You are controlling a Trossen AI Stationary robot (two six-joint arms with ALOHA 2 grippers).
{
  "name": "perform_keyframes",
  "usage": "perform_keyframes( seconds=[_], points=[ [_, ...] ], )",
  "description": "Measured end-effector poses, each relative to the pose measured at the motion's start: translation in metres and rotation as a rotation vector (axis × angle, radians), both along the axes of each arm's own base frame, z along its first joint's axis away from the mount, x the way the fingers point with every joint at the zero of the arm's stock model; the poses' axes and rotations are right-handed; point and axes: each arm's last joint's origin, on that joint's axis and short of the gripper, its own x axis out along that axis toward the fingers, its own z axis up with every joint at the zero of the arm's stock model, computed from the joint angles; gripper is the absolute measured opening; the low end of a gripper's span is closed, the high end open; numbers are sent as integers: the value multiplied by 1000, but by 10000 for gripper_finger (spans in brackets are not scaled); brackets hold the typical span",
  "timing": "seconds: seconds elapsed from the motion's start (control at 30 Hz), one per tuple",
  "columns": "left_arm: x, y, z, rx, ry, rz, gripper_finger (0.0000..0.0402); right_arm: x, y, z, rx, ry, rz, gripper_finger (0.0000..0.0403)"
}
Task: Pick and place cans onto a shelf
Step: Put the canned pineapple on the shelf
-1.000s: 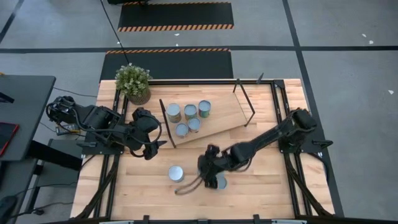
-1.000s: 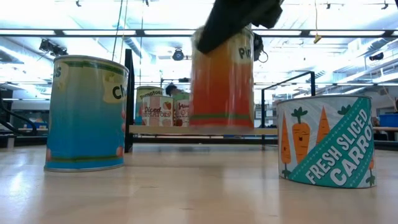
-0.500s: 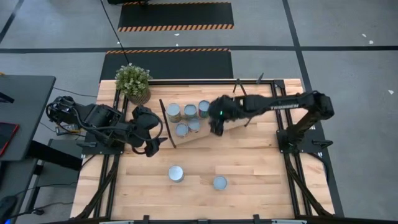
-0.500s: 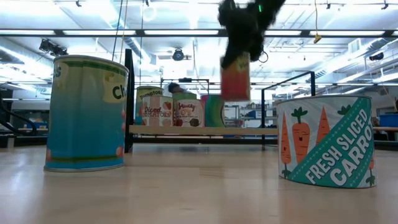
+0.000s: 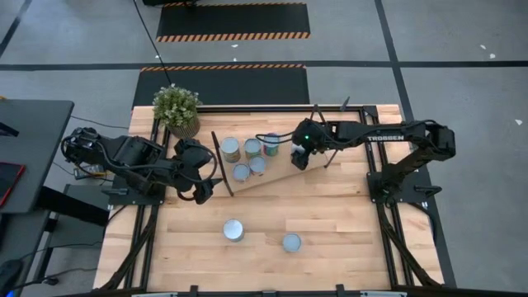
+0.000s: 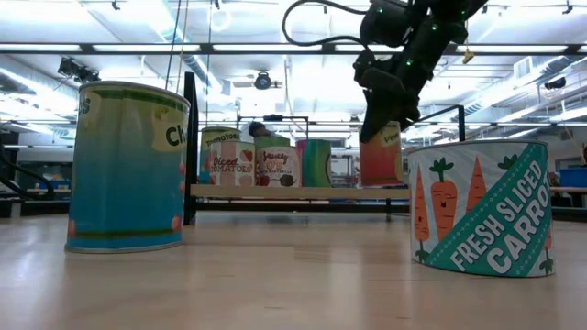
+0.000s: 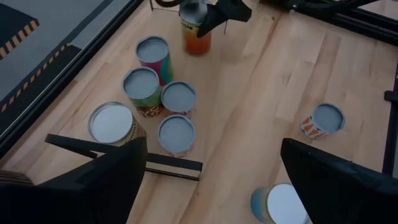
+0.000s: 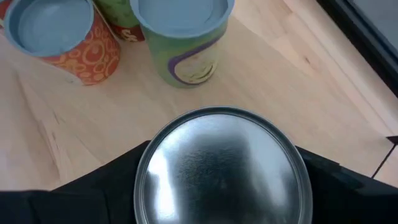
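My right gripper (image 5: 299, 157) reaches over the light-wood shelf (image 5: 276, 171) and is shut on an orange-red can (image 6: 381, 158) with a silver top (image 8: 224, 168). This can is upright, just right of several cans (image 5: 247, 157) standing on the shelf board (image 6: 275, 192). Two more cans, one blue-green (image 5: 233, 230) and one with a carrot label (image 5: 291, 242), stand on the tabletop near the front. My left gripper (image 5: 205, 183) hovers open at the shelf's left end, holding nothing (image 7: 217, 180). My right gripper pinches the can's side wall just below its top rim (image 8: 146, 180), one finger on either side. The fingers (image 6: 390, 87) slant down onto it from above and from the table's right. The can is upright with its base at the shelf board; whether it rests there I cannot tell.
A potted plant (image 5: 176, 110) stands at the table's far left corner. Black metal frame ends (image 5: 323, 132) rise at both ends of the shelf. A green can (image 8: 180, 37) and an orange one (image 8: 59, 37) stand close to the left of the held can. Bare board lies to its right.
My right gripper has carried the orange-red can from the table's near middle toward the far edge and somewhat right, over the shelf, turning as it went. The can, held high above the board half a second ago, has come down to board level.
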Motion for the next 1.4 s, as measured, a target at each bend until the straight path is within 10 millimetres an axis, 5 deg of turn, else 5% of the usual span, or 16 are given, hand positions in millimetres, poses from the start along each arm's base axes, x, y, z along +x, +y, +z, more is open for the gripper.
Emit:
perform_keyframes(
  seconds=[0.4,0.67,0.9,1.13,1.4],
  points=[
    [0,0,0,3,6,-2,375,-2,3,-5,62,16,12,373],
    [-2,0,-1,4,27,-7,375,5,6,37,5,11,22,377],
    [-3,-1,-2,-9,41,-22,375,16,27,71,-36,-80,56,377],
    [-3,-3,-3,-62,59,-57,375,20,75,63,-66,-21,117,374],
    [-3,-3,-3,-81,67,-72,375,2,67,54,-111,188,43,372]
  ],
)
